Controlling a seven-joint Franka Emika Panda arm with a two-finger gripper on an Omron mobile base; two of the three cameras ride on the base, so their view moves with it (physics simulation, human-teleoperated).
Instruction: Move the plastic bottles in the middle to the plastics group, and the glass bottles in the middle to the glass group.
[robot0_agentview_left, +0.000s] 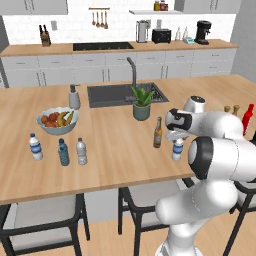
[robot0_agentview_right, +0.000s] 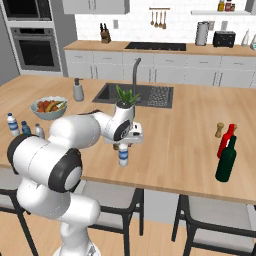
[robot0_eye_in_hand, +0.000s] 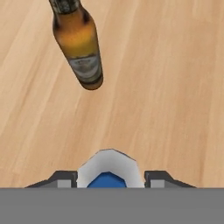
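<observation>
Closest to my left base camera is the white arm, its gripper poised right over a blue-label bottle on the wooden island. Just left of it stands the amber bottle. Far left I see three small water bottles beside a fruit bowl.

From the right base camera, the bottle stands directly below the hand; a red bottle and green bottle stand close together at right.

Through the hand camera, fingertips flank the blue cap, spread apart; I cannot tell whether they touch it.
</observation>
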